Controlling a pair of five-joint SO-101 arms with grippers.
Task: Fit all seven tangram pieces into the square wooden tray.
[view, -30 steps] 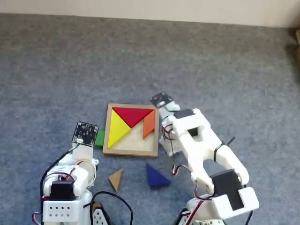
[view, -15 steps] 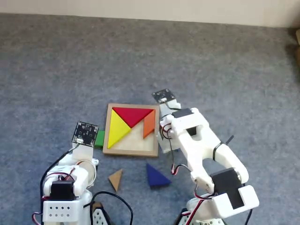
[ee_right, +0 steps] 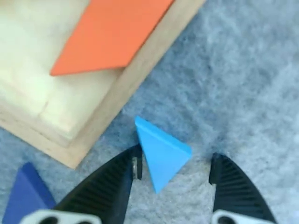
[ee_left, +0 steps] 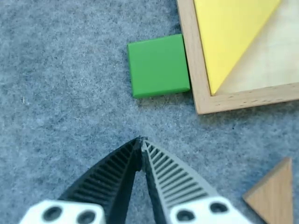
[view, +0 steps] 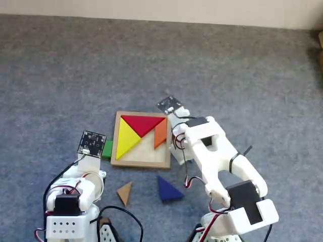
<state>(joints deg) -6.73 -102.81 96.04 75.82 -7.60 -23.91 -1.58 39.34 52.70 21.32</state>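
The right end effector (ee_right: 175, 163) is held partly open, with its two fingers placed on either side of a light blue triangle (ee_right: 162, 153). One finger is seen against the triangle's edge and the other stands apart from it, so the piece is not clamped. This triangle lies on the grey carpeted tabletop (view: 227, 75), just beside an outer corner of the wooden tray (view: 141, 165).

The left end effector (ee_left: 141, 140) is closed, fingertips together, with nothing held between them. It is positioned over the carpet near a green square (ee_left: 158, 65), which touches the outside of the tray's rim on the left arm's side.

Inside the tray, a red triangle (view: 144, 123) is set along the far edge, a yellow triangle (view: 126, 138) along the left side, and an orange parallelogram (view: 160, 135) along the right side. A dark blue triangle (view: 168, 190) and a tan triangle (view: 124, 192) lie apart on the tabletop, between the tray and the arm bases.
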